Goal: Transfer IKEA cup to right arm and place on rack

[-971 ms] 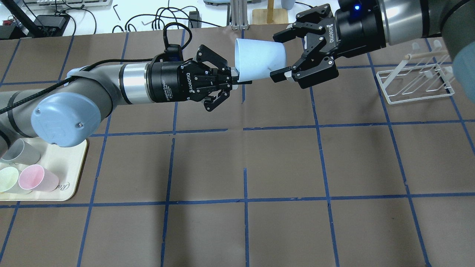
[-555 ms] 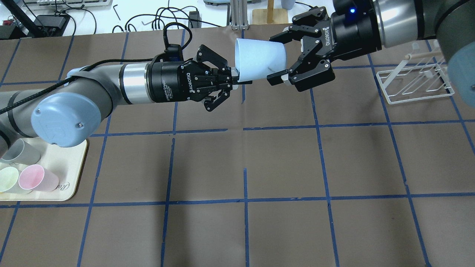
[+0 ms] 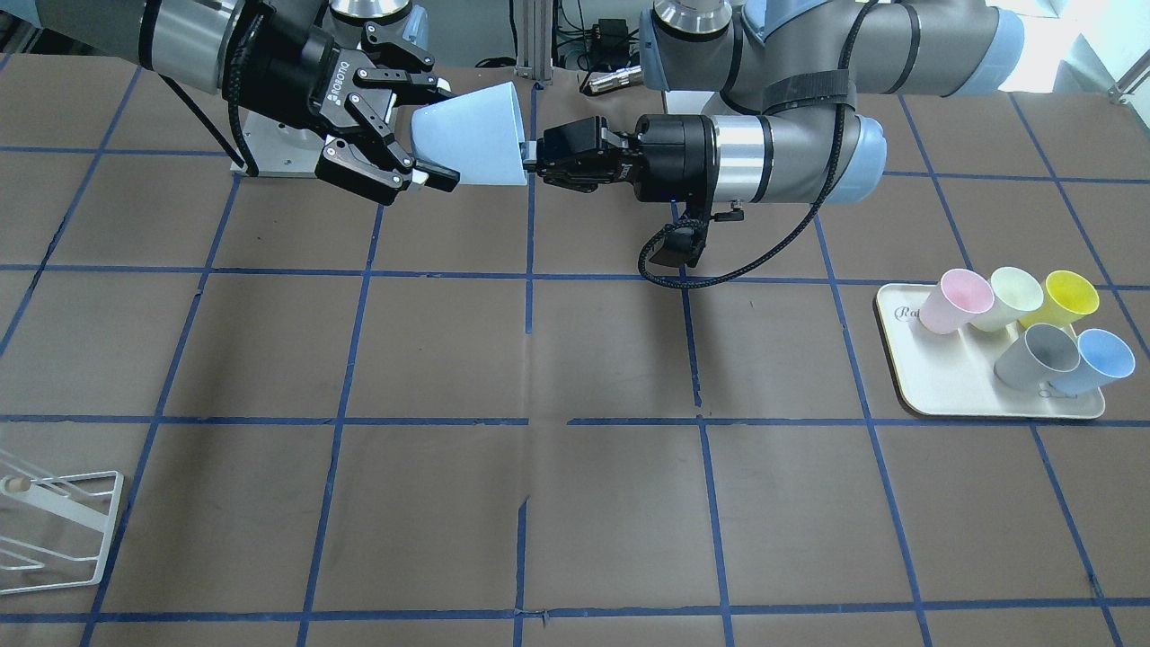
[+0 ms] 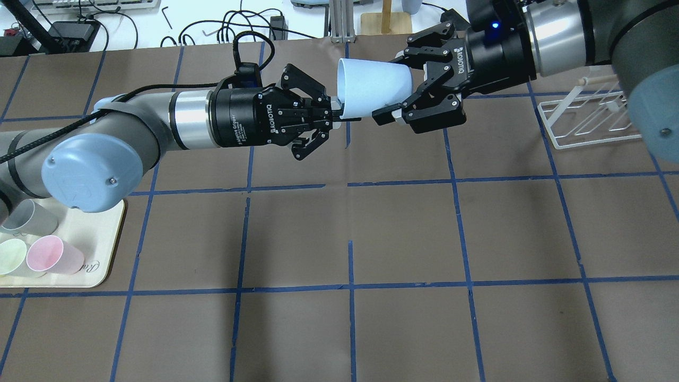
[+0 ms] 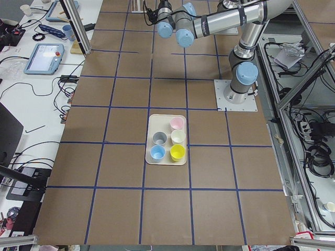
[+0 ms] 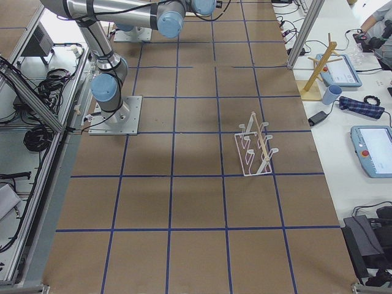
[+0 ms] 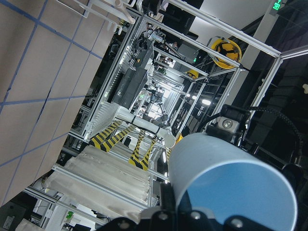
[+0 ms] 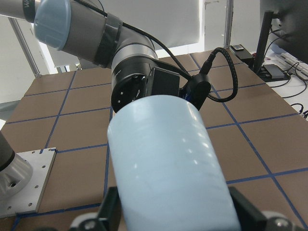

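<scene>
The pale blue IKEA cup (image 4: 374, 93) hangs on its side above the table's far middle. My left gripper (image 4: 337, 113) is shut on its rim; the wrist view shows the cup (image 7: 231, 187) just past the fingers. My right gripper (image 4: 395, 86) is open, with one finger on each side of the cup's narrow base end, close to its wall. The right wrist view shows the cup (image 8: 168, 163) filling the gap between the fingers. The front view shows the cup (image 3: 472, 135) between the right gripper (image 3: 440, 135) and the left gripper (image 3: 539, 160). The white wire rack (image 4: 591, 114) stands at the far right.
A cream tray (image 3: 943, 377) on my left holds several cups, among them a grey cup (image 3: 1038, 355) and a second blue cup (image 3: 1096, 359). The tray also shows in the overhead view (image 4: 90, 239). Cables and gear lie beyond the table's far edge.
My right gripper has moved left, farther along the cup from its base end, so its fingers now straddle a little more of the cup. The left arm and the cup have stayed still.
</scene>
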